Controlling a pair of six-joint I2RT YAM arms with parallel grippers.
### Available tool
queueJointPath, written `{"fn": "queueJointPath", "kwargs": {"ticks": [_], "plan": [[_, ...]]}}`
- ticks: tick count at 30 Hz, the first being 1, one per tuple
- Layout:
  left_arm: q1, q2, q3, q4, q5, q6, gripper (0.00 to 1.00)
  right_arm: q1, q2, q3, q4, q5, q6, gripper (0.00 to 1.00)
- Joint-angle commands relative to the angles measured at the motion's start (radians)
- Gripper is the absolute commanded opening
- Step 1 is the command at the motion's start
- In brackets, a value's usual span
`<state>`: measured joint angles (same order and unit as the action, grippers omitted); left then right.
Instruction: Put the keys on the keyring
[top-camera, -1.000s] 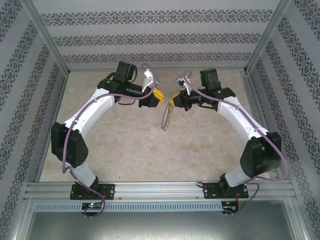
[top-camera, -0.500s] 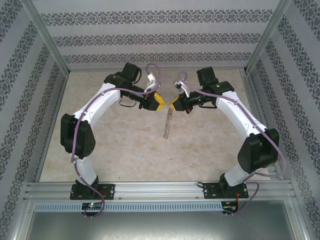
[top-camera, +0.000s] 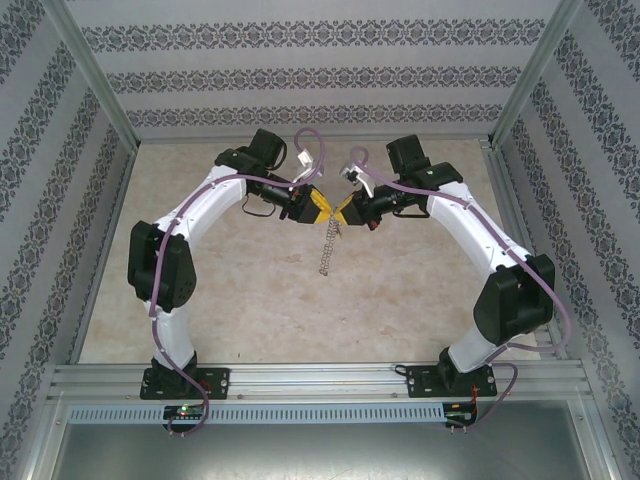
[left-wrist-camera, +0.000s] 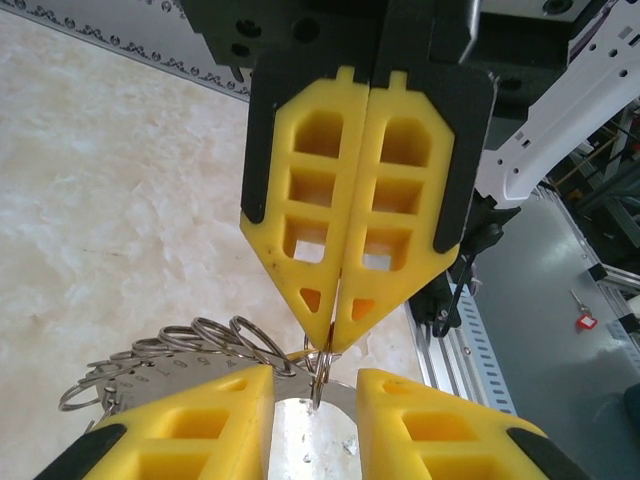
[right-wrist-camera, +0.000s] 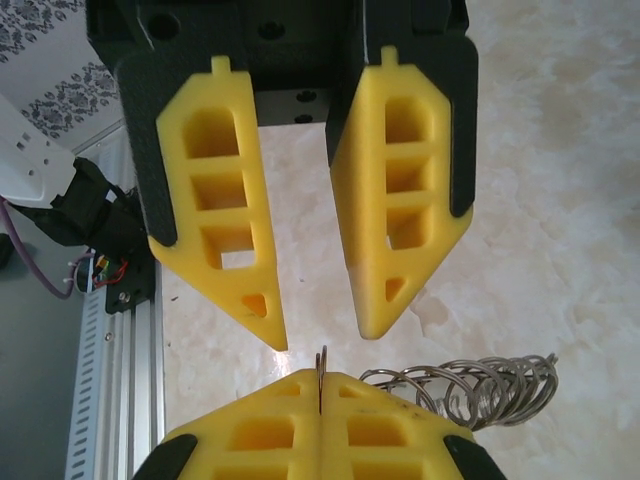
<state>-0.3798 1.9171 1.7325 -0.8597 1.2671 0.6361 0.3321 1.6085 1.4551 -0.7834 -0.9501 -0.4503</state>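
The keyring (top-camera: 325, 248) hangs over the middle of the table (top-camera: 250, 300); bare pale table lies open on every side of it. The patterned walls (top-camera: 300, 80) on the left, right and far sides stand well apart from the keyring; the metal rail (top-camera: 320, 380) along the near edge is also well clear of it.

Above the keyring the two tools meet tip to tip. The right tool (left-wrist-camera: 328, 338) is clamped tight on a thin wire loop at the keyring's top; the left tool (right-wrist-camera: 326, 335) stands just beside that loop with its jaws parted and bare table showing through the gap, gripping nothing.

From above, the keyring is seen edge-on as a narrow strip; its long axis runs from the tools toward the rail, the lower end leaning slightly left. Its fringe of small rings fans out to one side of the gripped loop. A tiny gold sliver, possibly the key (left-wrist-camera: 298, 353), sits against the loop; it is too small to tell.
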Motion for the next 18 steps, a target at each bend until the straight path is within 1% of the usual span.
{"fn": "queueJointPath", "kwargs": {"ticks": [1, 11, 15, 18], "plan": [[-0.010, 0.014, 0.026, -0.044, 0.050, 0.046, 0.28, 0.013, 0.001, 0.034, 0.021, -0.029, -0.014, 0.00], [-0.030, 0.022, 0.035, -0.042, 0.062, 0.047, 0.26, 0.022, 0.008, 0.037, 0.036, -0.027, -0.005, 0.00], [-0.037, 0.025, 0.032, -0.041, 0.060, 0.048, 0.21, 0.022, 0.007, 0.036, 0.039, -0.023, -0.004, 0.00], [-0.037, 0.029, 0.031, -0.043, 0.062, 0.048, 0.14, 0.022, 0.003, 0.034, 0.044, -0.019, -0.002, 0.00]]}}
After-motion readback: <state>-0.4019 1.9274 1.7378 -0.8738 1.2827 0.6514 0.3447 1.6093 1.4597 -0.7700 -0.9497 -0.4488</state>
